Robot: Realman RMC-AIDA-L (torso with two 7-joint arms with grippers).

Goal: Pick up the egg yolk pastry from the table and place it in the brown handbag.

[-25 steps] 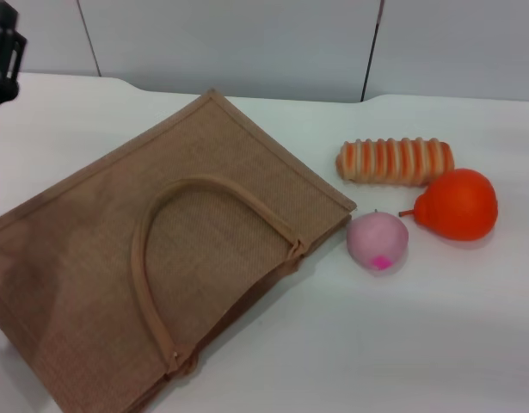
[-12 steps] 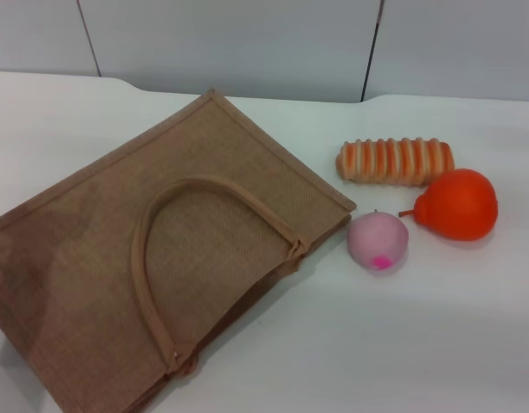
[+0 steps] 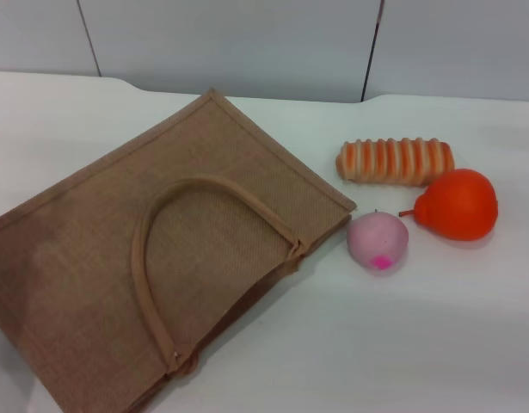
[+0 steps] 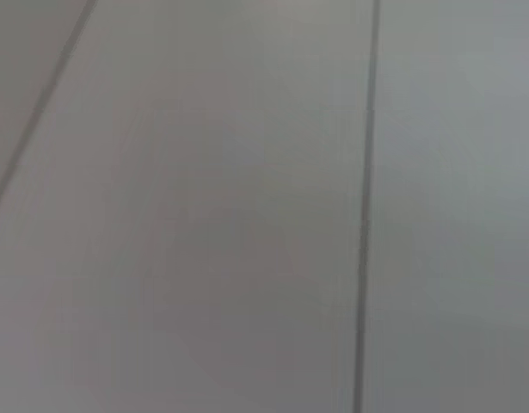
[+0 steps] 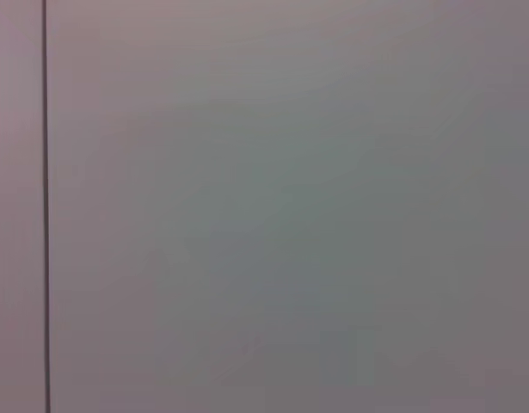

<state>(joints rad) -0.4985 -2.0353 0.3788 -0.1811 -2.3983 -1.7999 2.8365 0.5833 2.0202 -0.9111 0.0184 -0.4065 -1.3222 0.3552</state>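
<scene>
The brown handbag [image 3: 118, 258] lies flat on the white table, at the left and middle of the head view, with one looped handle [image 3: 152, 258] on top. The egg yolk pastry is not in view. Neither gripper shows in any view. Both wrist views show only a plain grey panelled wall.
To the right of the bag lie a long orange-striped bread roll [image 3: 395, 161], an orange pear-shaped fruit [image 3: 458, 205] and a pink peach-like ball [image 3: 378, 242]. The white table [image 3: 376, 344] runs to a grey wall at the back.
The left arm, seen at the top left corner one second ago, has moved out of the head view. The bag and the food items have not moved.
</scene>
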